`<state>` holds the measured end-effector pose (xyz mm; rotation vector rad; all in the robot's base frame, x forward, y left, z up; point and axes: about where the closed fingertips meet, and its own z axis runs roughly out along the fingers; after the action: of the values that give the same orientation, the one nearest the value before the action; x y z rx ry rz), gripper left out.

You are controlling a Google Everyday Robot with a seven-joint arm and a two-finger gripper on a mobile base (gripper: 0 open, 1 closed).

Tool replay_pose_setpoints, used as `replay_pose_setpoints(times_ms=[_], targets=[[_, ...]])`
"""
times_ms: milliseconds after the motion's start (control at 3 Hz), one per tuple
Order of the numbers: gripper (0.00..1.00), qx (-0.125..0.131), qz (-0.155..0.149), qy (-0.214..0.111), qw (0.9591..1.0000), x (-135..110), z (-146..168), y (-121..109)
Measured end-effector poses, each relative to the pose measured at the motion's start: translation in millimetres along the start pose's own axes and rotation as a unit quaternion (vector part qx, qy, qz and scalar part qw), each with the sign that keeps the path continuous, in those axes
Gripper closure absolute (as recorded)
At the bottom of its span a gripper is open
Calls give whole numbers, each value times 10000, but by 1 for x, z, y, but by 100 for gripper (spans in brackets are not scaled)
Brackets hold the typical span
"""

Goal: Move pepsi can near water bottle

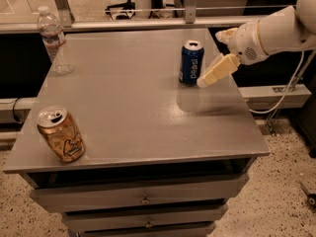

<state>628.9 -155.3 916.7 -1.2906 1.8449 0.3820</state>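
The pepsi can, dark blue with a silver top, stands upright on the right rear part of the grey table top. The water bottle, clear with a white cap, stands upright at the table's far left corner. My gripper reaches in from the right on a white arm. It is open, right beside the can's right side. The lower cream finger points down-left to just by the can's base. The upper finger is behind and right of the can. It holds nothing.
An orange-tan can with a swirl design stands upright near the front left corner. The table is a drawer cabinet. A rail runs behind it. A white cable hangs at the right.
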Motion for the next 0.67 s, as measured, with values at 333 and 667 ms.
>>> replay_pose_setpoints(times_ms=[333, 667], targets=[[0, 51, 130, -495, 9987, -8, 36, -22], [2, -87, 350, -846, 9958, -10, 58, -25]])
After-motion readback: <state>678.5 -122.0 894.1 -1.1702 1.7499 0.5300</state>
